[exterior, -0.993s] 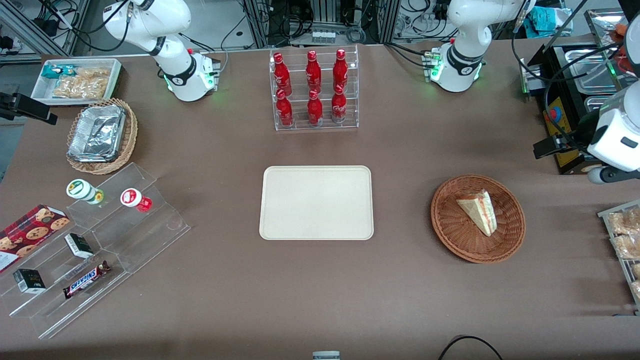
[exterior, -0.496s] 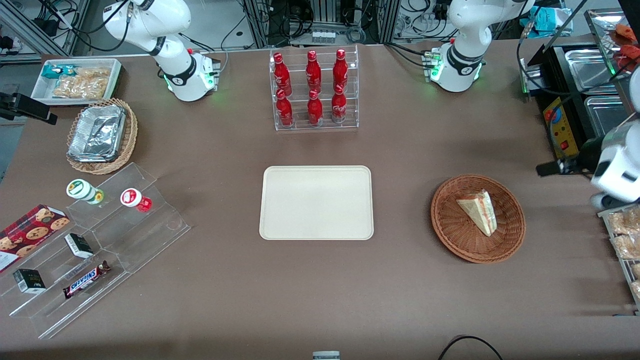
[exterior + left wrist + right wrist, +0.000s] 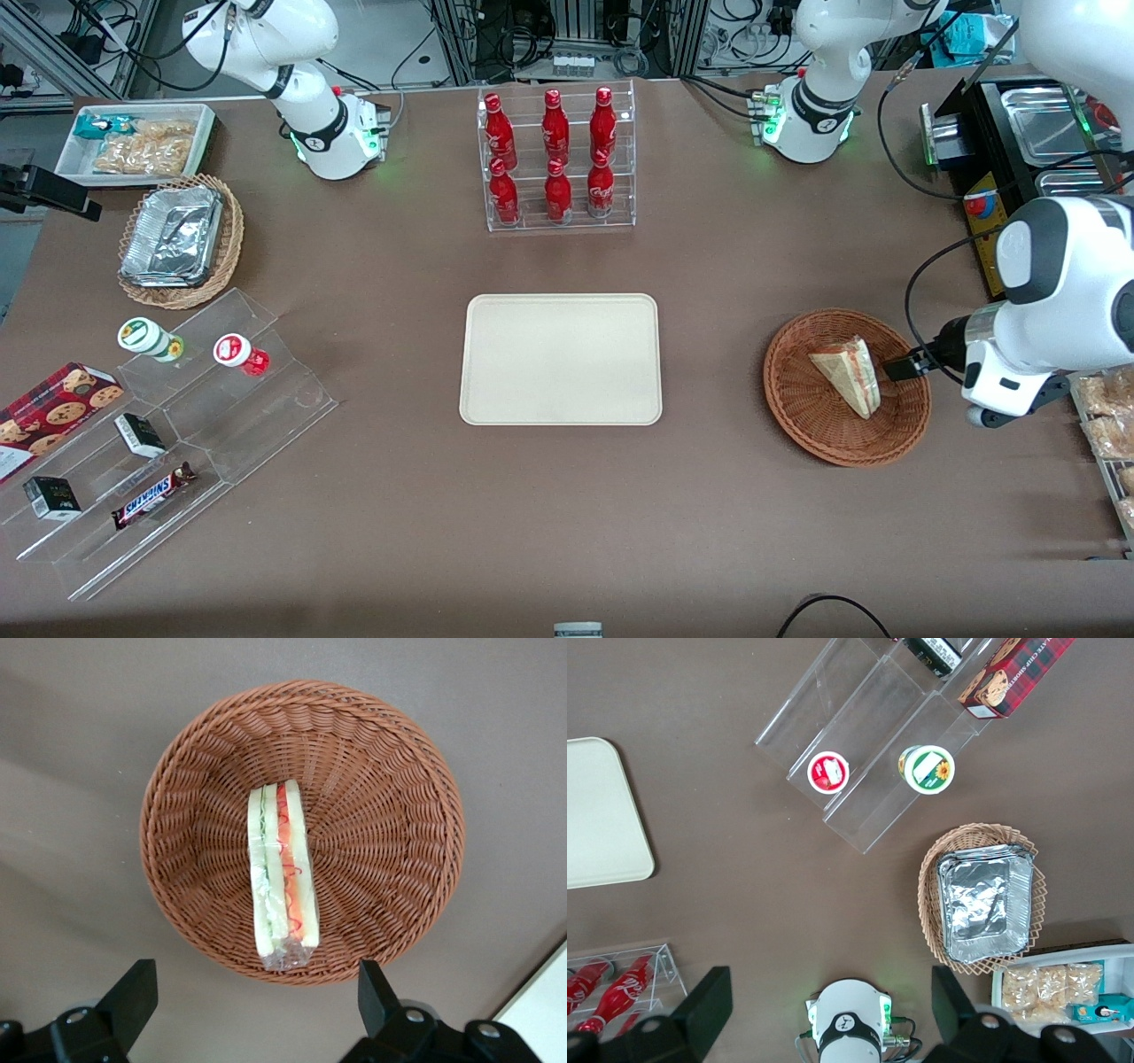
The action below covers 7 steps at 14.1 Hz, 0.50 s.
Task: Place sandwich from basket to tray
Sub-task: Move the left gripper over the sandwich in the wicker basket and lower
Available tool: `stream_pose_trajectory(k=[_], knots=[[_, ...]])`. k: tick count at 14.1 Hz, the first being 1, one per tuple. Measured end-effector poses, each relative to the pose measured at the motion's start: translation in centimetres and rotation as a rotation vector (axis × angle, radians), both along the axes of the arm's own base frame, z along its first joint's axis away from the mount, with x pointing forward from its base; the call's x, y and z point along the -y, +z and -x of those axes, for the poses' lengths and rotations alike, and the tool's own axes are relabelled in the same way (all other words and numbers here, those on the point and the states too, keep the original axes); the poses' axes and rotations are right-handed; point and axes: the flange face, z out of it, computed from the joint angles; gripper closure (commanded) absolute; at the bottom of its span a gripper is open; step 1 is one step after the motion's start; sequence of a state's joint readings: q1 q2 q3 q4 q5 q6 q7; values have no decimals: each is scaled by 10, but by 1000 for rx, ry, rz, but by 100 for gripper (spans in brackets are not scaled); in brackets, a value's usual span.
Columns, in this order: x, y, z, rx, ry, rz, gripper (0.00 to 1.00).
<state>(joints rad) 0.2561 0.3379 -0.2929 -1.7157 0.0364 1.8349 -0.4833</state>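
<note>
The sandwich, a pale bread wedge with red and green filling, lies in the round reddish-brown wicker basket. In the left wrist view the sandwich rests near the middle of the basket, its wrapped tip near the rim closest to my fingers. My gripper hangs above the table beside the basket, toward the working arm's end. It is open, with nothing between its fingers. The cream tray lies bare at the table's middle.
A clear rack of red bottles stands farther from the front camera than the tray. A bin of bagged snacks sits close beside my wrist at the table's edge. Metal pans and a black box stand farther back at that end.
My arm has swung down and inward from the table's edge, and the gripper now hangs close beside the basket. The sandwich, basket and tray have not moved.
</note>
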Motion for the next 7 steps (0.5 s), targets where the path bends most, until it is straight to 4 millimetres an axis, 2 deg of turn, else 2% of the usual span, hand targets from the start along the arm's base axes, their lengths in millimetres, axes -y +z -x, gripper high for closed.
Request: stream_pose_trajectory(k=[3,7], knots=[[1,-20,-2,24,44,-2,0],[4,-64,-1,68,91,7,0]])
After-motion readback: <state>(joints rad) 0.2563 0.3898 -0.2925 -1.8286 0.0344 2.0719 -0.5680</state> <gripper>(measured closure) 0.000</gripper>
